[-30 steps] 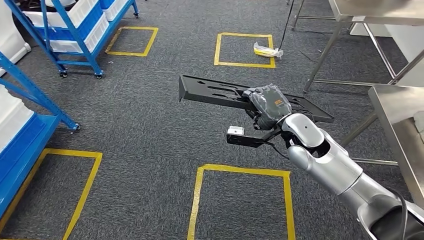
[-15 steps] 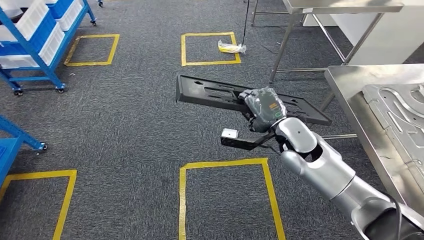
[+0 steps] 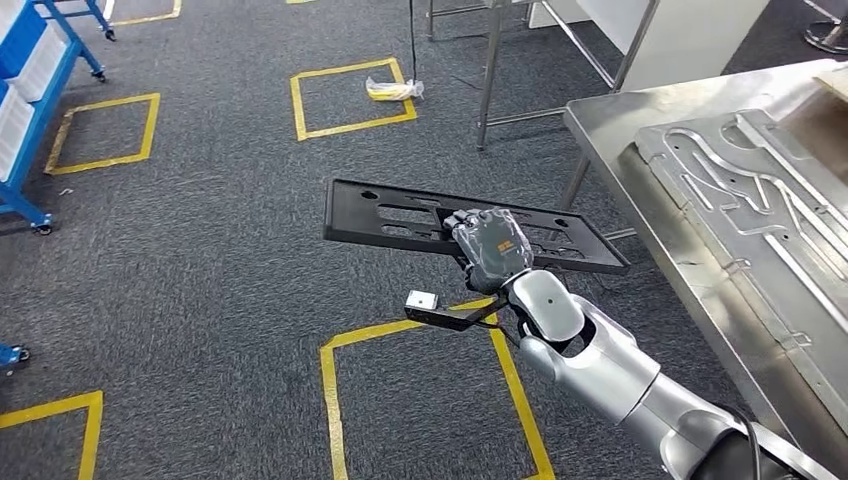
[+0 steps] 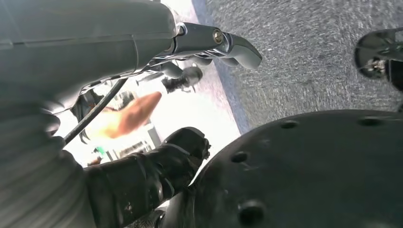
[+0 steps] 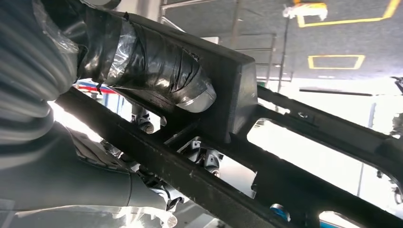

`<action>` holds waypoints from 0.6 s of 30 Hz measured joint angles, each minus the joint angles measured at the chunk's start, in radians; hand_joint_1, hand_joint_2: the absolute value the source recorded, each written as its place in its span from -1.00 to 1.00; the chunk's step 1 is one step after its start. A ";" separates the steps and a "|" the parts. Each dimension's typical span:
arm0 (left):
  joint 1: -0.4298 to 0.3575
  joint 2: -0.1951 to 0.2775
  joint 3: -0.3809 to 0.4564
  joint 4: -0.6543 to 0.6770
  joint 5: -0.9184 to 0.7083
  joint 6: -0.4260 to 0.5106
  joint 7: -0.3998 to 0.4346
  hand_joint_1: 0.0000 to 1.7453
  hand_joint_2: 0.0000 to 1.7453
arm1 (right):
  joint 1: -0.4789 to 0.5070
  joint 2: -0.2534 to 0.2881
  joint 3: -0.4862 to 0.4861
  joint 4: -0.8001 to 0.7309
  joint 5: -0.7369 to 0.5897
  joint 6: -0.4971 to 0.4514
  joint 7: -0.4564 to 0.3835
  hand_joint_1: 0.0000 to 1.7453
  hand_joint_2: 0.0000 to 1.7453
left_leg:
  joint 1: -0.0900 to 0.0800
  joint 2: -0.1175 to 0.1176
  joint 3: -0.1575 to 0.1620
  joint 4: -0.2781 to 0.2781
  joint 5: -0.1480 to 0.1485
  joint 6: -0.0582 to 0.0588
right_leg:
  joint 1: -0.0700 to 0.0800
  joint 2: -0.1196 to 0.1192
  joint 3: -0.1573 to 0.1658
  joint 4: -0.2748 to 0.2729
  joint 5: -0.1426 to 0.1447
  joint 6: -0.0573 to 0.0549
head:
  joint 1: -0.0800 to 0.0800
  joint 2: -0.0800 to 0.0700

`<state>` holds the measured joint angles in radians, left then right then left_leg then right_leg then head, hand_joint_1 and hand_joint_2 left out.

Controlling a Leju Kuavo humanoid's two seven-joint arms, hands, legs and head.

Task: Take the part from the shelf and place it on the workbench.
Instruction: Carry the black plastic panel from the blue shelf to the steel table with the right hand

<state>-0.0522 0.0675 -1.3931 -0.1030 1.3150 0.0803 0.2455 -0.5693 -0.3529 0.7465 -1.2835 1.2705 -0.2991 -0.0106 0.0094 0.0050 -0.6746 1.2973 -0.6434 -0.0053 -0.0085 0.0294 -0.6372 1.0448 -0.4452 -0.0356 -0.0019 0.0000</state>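
Note:
The part (image 3: 390, 215) is a long flat black plate with slots and holes, held level above the grey carpet. My right hand (image 3: 490, 245) grips it near the middle of its near edge. In the right wrist view the taped fingers (image 5: 157, 71) wrap over a bar of the part (image 5: 237, 90). The steel workbench (image 3: 620, 130) stands to the right, its near corner just beyond the part's right end. My left hand (image 4: 142, 104) hangs low with its fingers apart and nothing between them.
A grey shaped metal plate (image 3: 760, 190) lies on the workbench. Another steel table's legs (image 3: 490, 70) stand behind it. Yellow taped squares (image 3: 345, 95) mark the carpet, with a yellow-white bag (image 3: 393, 90) at one. A blue shelf cart (image 3: 20, 90) stands far left.
The whole view has swung right: the blue shelves slid off to the left and the workbench came in on the right. My right hand still holds the part the same way.

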 joint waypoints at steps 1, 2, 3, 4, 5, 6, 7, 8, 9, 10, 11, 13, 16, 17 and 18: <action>0.000 0.000 0.000 0.000 -0.001 -0.001 0.000 -1.00 1.00 | 0.000 0.003 0.000 0.001 0.001 0.003 -0.001 1.00 1.00 | -0.001 -0.002 -0.003 -0.002 0.019 0.005 | 0.003 0.015 0.000 0.001 0.000 -0.001 | 0.000 0.000; 0.000 0.000 0.000 0.000 -0.002 -0.001 -0.001 -1.00 1.00 | -0.001 0.005 0.000 0.002 0.001 0.005 -0.001 1.00 1.00 | -0.002 -0.009 0.011 -0.043 0.055 0.010 | 0.004 0.030 0.001 0.002 0.000 -0.001 | 0.000 0.000; 0.001 0.000 0.000 0.000 -0.002 -0.001 -0.001 -1.00 1.00 | -0.003 0.007 0.000 0.002 0.001 0.007 -0.001 1.00 1.00 | -0.003 -0.023 0.038 -0.111 0.099 0.017 | 0.005 0.044 0.002 0.003 0.000 -0.001 | 0.000 0.000; 0.003 0.001 0.000 0.000 -0.002 -0.001 0.000 -1.00 1.00 | -0.006 0.009 0.000 0.003 0.001 0.010 -0.001 1.00 1.00 | -0.004 -0.048 0.067 -0.178 0.133 0.022 | 0.005 0.057 0.001 0.003 0.001 0.000 | 0.000 0.000; 0.005 0.002 0.000 0.000 -0.003 -0.001 0.004 -1.00 1.00 | -0.008 0.011 0.000 0.003 -0.002 0.015 -0.001 1.00 1.00 | -0.005 -0.068 0.089 -0.231 0.154 0.027 | 0.003 0.070 -0.002 0.004 0.003 0.003 | 0.000 0.000; 0.006 0.003 0.000 0.000 -0.003 0.000 0.009 -1.00 1.00 | -0.009 0.014 0.000 0.004 -0.006 0.020 -0.001 1.00 1.00 | -0.006 -0.082 0.102 -0.262 0.161 0.030 | 0.001 0.082 -0.006 0.004 0.005 0.007 | 0.000 0.000; 0.007 0.004 0.000 0.000 -0.003 0.000 0.014 -1.00 1.00 | -0.008 0.016 0.000 0.005 -0.009 0.023 -0.001 1.00 1.00 | -0.007 -0.086 0.107 -0.273 0.158 0.032 | -0.001 0.094 -0.011 0.003 0.009 0.014 | 0.000 0.000; 0.007 0.006 0.000 0.000 -0.003 0.000 0.017 -1.00 1.00 | -0.006 0.016 0.000 0.006 -0.012 0.025 -0.001 1.00 1.00 | -0.007 -0.074 0.111 -0.283 0.160 0.034 | -0.003 0.107 -0.015 0.000 0.014 0.021 | 0.000 0.000; 0.006 0.007 -0.001 0.000 -0.003 0.000 0.019 -1.00 1.00 | -0.004 0.016 0.000 0.008 -0.013 0.025 -0.001 1.00 1.00 | -0.004 -0.062 0.115 -0.294 0.164 0.037 | -0.004 0.109 -0.017 -0.003 0.015 0.027 | 0.000 0.000; 0.006 0.008 -0.001 0.000 -0.003 -0.001 0.019 -1.00 1.00 | -0.004 0.015 0.000 0.010 -0.013 0.024 0.000 1.00 1.00 | -0.002 -0.049 0.120 -0.307 0.170 0.040 | -0.001 0.093 -0.021 0.004 0.007 0.031 | 0.000 0.000; 0.006 0.009 -0.001 0.000 -0.003 -0.002 0.017 -1.00 1.00 | -0.006 0.015 0.000 0.011 -0.013 0.024 0.000 1.00 1.00 | 0.000 -0.034 0.125 -0.320 0.176 0.045 | 0.002 0.066 -0.033 0.029 -0.012 0.035 | 0.001 0.000; 0.009 0.009 -0.001 0.000 -0.002 -0.003 0.014 -1.00 1.00 | -0.012 0.014 0.000 0.012 -0.013 0.030 0.000 1.00 1.00 | -0.001 -0.007 0.128 -0.329 0.180 0.049 | 0.003 0.003 -0.082 0.137 -0.074 0.042 | 0.001 0.000; 0.010 0.008 -0.001 0.000 0.002 -0.002 0.008 -1.00 1.00 | -0.019 0.005 -0.001 0.011 -0.013 0.050 0.000 1.00 1.00 | 0.000 0.033 0.128 -0.324 0.174 0.046 | -0.008 -0.023 -0.132 0.248 -0.102 0.056 | 0.001 0.000; 0.009 0.006 -0.001 0.000 0.002 -0.002 0.007 -1.00 1.00 | -0.022 0.001 -0.002 0.009 -0.014 0.055 0.000 1.00 1.00 | 0.002 0.046 0.129 -0.320 0.170 0.043 | -0.013 -0.030 -0.114 0.214 -0.075 0.061 | 0.001 0.000; 0.009 0.004 -0.001 0.000 0.003 -0.002 0.006 -1.00 1.00 | -0.028 -0.003 -0.003 0.008 -0.014 0.059 0.000 1.00 1.00 | 0.004 0.057 0.130 -0.313 0.163 0.038 | -0.016 -0.045 -0.081 0.150 -0.041 0.066 | 0.001 0.000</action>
<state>-0.0435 0.0720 -1.3939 -0.1026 1.3176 0.0782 0.2510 -0.5969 -0.3558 0.7440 -1.2755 1.2566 -0.2403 -0.0103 0.0134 0.0624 -0.5448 0.9839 -0.4802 0.0327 -0.0243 -0.0155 -0.7181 1.1946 -0.4859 0.0303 -0.0006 0.0000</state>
